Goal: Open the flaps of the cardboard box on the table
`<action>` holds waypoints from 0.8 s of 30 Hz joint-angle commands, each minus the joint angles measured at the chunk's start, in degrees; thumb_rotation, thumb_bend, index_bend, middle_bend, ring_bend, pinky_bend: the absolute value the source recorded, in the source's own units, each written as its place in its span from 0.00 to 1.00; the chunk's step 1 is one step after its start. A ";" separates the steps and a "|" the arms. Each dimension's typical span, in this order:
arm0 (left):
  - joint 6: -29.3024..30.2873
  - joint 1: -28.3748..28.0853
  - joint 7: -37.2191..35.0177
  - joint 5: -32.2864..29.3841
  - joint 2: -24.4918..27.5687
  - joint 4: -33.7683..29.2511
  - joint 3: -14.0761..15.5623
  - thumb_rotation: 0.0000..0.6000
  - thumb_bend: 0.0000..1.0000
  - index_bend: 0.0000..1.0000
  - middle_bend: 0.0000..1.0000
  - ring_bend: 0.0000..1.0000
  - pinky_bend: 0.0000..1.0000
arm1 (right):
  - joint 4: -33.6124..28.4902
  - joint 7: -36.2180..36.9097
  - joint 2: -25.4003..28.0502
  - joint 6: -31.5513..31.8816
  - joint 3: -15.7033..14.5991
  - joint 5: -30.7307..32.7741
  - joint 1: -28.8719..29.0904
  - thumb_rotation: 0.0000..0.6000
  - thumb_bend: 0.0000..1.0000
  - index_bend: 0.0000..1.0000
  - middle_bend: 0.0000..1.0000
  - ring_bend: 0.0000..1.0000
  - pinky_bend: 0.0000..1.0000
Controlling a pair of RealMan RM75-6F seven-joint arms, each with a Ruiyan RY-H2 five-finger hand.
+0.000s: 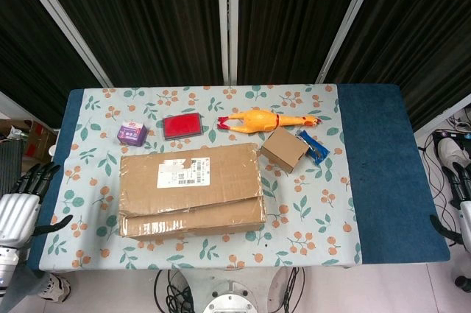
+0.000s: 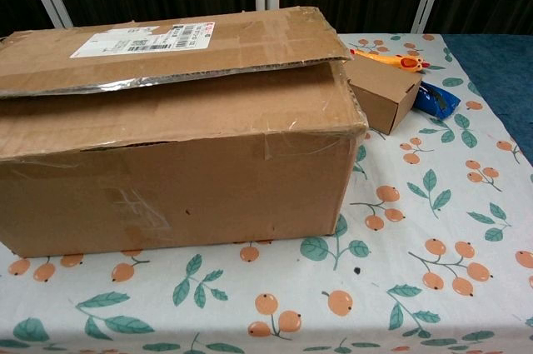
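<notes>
A large cardboard box (image 1: 191, 189) lies on the floral tablecloth, its top flaps folded down. The far flap with a white label (image 2: 146, 39) overlaps the near flap (image 2: 175, 108) and sits slightly raised at its edge. In the chest view the box (image 2: 171, 171) fills the left and centre. My left hand (image 1: 23, 202) hangs off the table's left edge, well left of the box, fingers apart and holding nothing. Only a sliver of my right hand (image 1: 460, 195) shows at the head view's right border, far from the box; its fingers are not readable.
Behind the box are a purple packet (image 1: 132, 133), a red flat case (image 1: 182, 126) and a yellow rubber chicken (image 1: 265, 121). A small brown carton (image 1: 284, 149) and a blue wrapper (image 1: 313, 146) sit right of the box. The blue table edge (image 1: 383, 166) lies to the right.
</notes>
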 commanded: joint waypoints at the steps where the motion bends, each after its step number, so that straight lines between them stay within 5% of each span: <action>1: -0.37 -0.36 -1.37 -0.15 0.73 -0.26 -0.16 0.83 0.15 0.04 0.04 0.02 0.16 | 0.78 0.28 -0.59 0.57 0.19 -0.75 0.13 1.00 0.16 0.00 0.00 0.00 0.00; 13: -0.18 0.02 -3.51 -0.34 0.40 0.86 0.18 0.82 0.15 0.04 0.04 0.02 0.16 | -5.32 -3.31 0.60 -2.28 0.77 -5.31 3.90 1.00 0.17 0.00 0.00 0.00 0.00; 19: 0.12 0.12 -3.86 -0.44 -0.02 1.20 0.08 0.83 0.15 0.04 0.04 0.02 0.16 | -15.40 -13.01 0.67 -9.59 3.05 -9.69 11.39 1.00 0.17 0.00 0.00 0.00 0.00; 24: 1.05 0.97 -3.72 -0.16 -0.15 1.07 0.63 0.83 0.14 0.04 0.04 0.02 0.16 | -20.82 -21.11 -4.19 -19.79 6.45 -6.72 20.10 1.00 0.17 0.00 0.00 0.00 0.00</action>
